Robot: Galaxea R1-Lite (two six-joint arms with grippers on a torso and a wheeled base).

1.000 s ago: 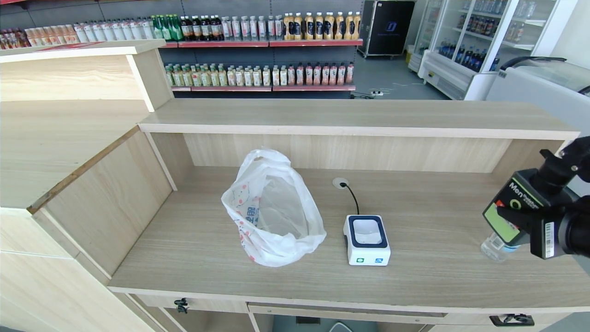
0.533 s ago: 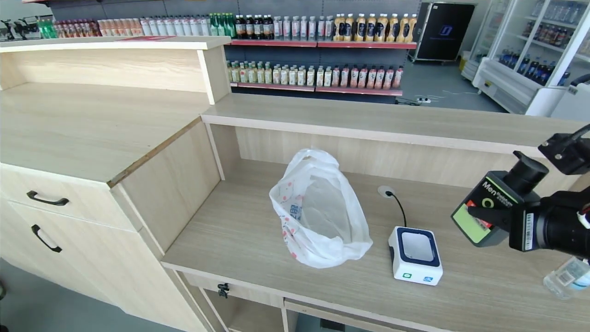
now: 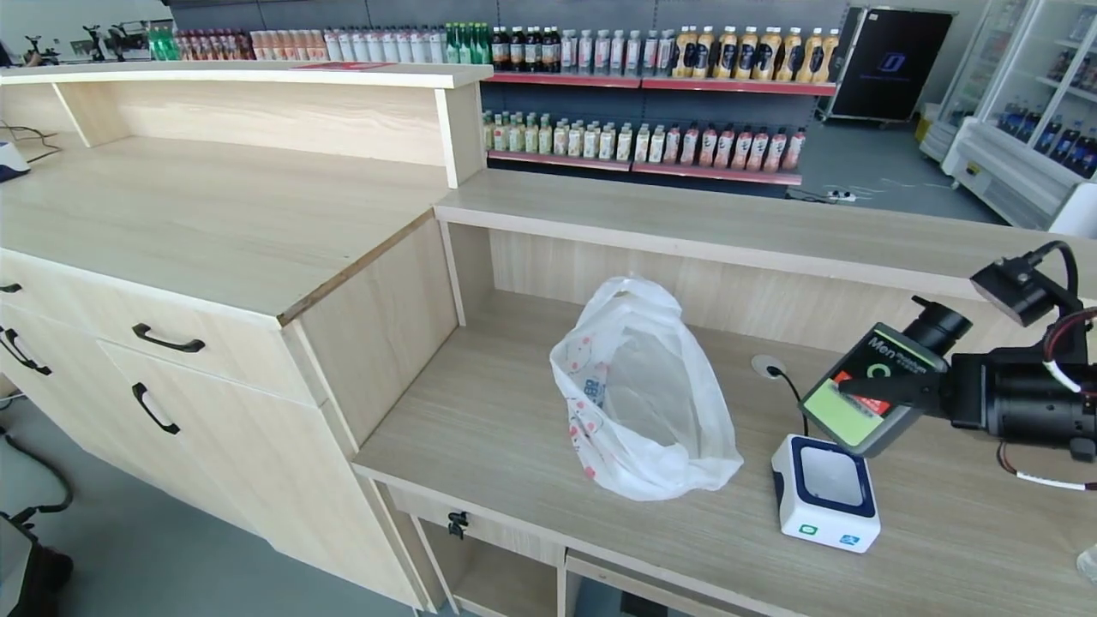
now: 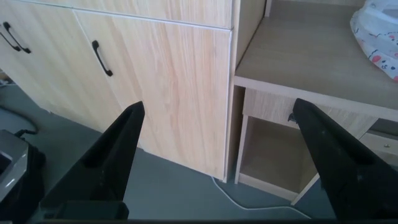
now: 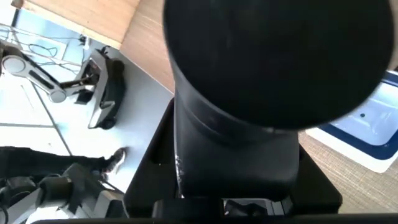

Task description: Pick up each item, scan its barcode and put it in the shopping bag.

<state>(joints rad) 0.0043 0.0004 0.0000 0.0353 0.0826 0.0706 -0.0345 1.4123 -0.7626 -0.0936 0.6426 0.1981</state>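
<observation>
**Dark bottle held over the scanner**

The right end effector (image 3: 891, 390) is clamped on a dark bottle (image 3: 848, 417) with a green label, and one finger lies across the label's face. The bottle is tilted, with its black cap (image 3: 938, 326) raised toward the counter's back wall and its base angled down. It hangs in the air just above the far edge of the scanner (image 3: 823, 490), clear of it. In the right wrist view the bottle (image 5: 273, 62) looms close, with a corner of the scanner (image 5: 373, 130) beneath it.

The scanner is a white box with a dark blue frame around its window. It lies flat on the wooden surface (image 3: 514, 411), and a black cable (image 3: 793, 394) runs from it to a grommet at the back. Just beside it, on the robot's left, the shopping bag (image 3: 643, 394) stands with its mouth gaping open. The bag is translucent white with a red pattern.

The left end effector (image 4: 217, 155) is empty, its fingers (image 4: 106, 162) spread wide apart. It hangs high over the grey floor (image 4: 186, 199), in front of cabinet doors (image 4: 168, 81) with black handles. An edge of the shopping bag (image 4: 379, 37) shows on the surface beyond it.
</observation>
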